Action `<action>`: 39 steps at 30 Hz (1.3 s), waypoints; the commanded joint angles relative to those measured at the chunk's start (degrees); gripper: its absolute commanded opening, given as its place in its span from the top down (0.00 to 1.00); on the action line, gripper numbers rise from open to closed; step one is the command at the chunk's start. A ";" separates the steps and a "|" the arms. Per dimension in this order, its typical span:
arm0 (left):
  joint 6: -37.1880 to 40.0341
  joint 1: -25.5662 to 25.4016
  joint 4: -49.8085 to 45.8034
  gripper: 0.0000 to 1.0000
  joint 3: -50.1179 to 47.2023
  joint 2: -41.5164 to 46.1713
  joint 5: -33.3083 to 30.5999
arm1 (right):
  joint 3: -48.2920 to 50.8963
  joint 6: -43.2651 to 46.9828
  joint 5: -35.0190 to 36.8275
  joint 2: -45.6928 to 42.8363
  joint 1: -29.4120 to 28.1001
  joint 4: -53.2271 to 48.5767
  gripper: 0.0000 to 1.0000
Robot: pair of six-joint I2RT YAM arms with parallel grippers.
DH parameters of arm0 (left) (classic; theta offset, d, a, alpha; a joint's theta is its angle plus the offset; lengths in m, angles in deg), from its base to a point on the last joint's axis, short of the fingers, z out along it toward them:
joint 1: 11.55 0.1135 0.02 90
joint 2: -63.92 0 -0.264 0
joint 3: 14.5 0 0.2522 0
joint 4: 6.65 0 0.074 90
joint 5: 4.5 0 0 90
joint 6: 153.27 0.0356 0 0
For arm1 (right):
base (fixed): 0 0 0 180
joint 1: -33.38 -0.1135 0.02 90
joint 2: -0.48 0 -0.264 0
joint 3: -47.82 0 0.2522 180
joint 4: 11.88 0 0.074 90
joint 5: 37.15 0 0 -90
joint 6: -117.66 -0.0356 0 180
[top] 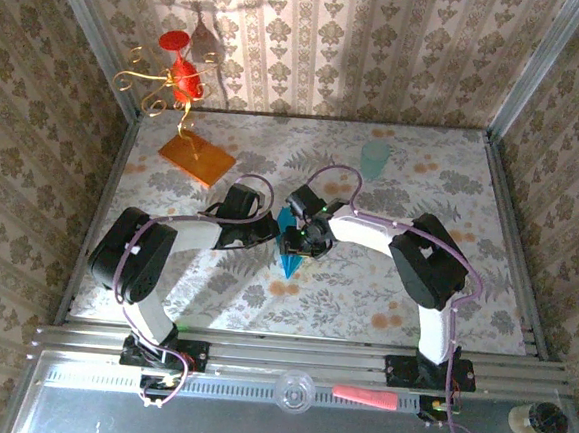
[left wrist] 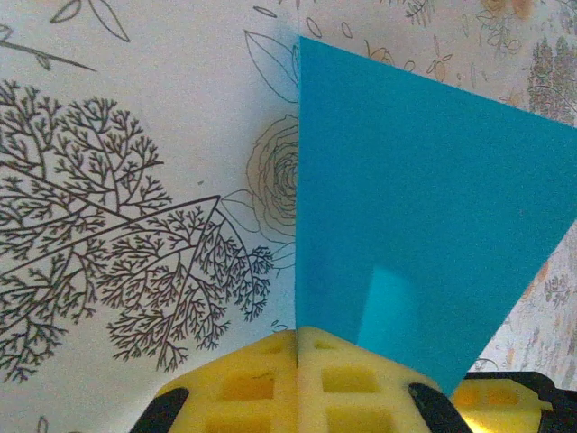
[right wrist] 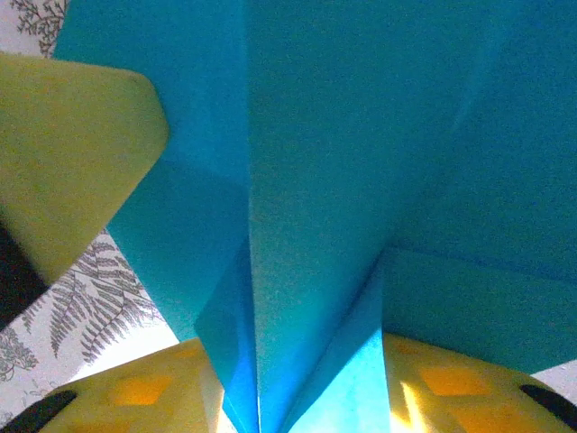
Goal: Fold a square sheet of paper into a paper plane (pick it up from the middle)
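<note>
Left hand pinches paper plane [right wrist: 361, 180] (mint cup [top: 374, 159] apart)

Bright light falls from the upper left, leaving a pale glare across the back wall [top: 313, 48] and the far worktop [top: 275, 140]. The red ornament [top: 180, 73] throws a sharp shadow on the wall, and the arms cast dark patches toward the near edge. Both wrist views are grainy (the paper [right wrist: 361, 135] close up is soft and blurred), with yellow pads [left wrist: 297, 383] glowing.
</note>
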 commanded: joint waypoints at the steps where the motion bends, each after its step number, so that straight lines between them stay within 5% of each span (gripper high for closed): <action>1: -0.89 -0.22 0.86 1.00 1.22 0.70 1.18 | -1.65 0.34 3.63 1.05 -0.53 -2.90 0.56; 8: -1.32 -0.13 1.22 0.97 1.31 0.81 1.44 | -1.73 -0.32 6.07 0.36 -0.68 -5.36 0.64; 21: 2.64 5.74 -5.70 0.51 -1.93 11.39 -4.29 | -2.87 -2.01 6.97 0.89 -0.90 -6.38 0.66; 39: 7.83 8.28 -10.97 0.33 -5.63 15.91 -9.09 | -7.51 -6.97 12.72 4.23 -2.72 -11.50 0.64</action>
